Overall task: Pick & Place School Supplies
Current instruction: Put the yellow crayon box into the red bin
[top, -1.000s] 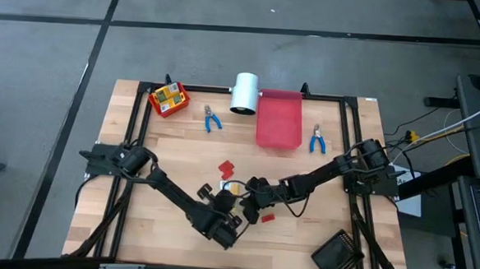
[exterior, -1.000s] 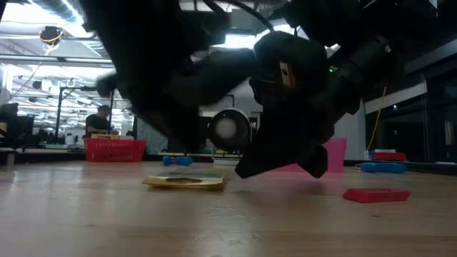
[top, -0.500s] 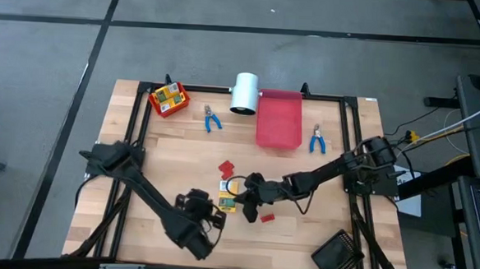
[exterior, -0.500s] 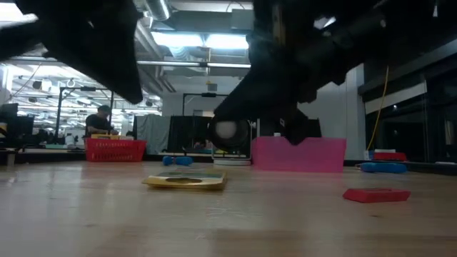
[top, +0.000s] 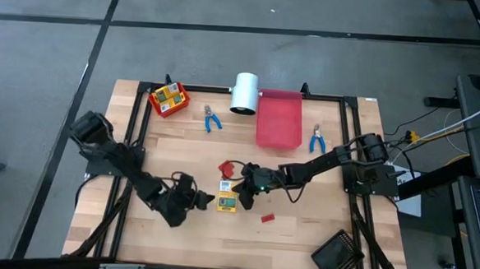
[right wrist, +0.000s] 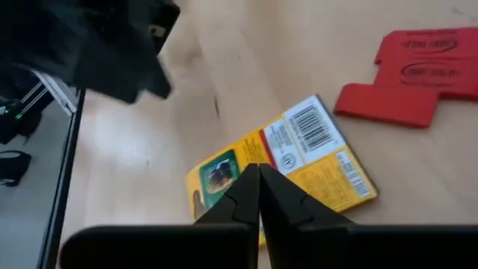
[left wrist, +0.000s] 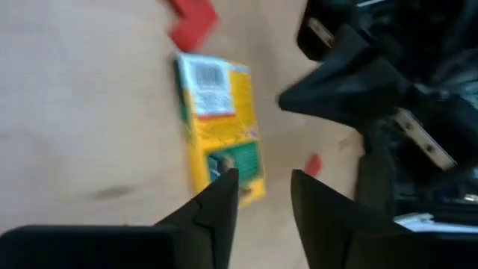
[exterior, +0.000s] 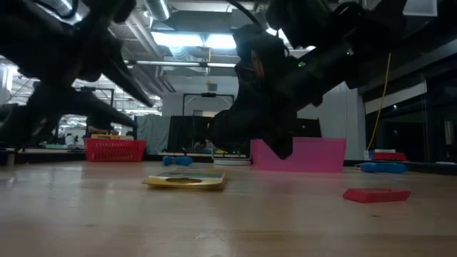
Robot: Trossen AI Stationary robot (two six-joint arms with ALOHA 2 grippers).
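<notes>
Wooden table point(top: 174, 143) with scattered school supplies point(top: 227, 198)

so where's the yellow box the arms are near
In the high view the yellow box lies flat mid-table, between the left gripper and right gripper, just below the red blocks.

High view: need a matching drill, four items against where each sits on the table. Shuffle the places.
Things:
1. white cylinder
2. black slatted tray
3. flat yellow cardboard box with green print
4. small red plastic bin

Places, as the high view shows them:
A. bottom right corner of the table
B. top edge, just left of the pink rectangular tray
C. top left corner of the table
D. mid-table, between the left gripper and the right gripper

Pairs: 1-B, 2-A, 3-D, 4-C
</notes>
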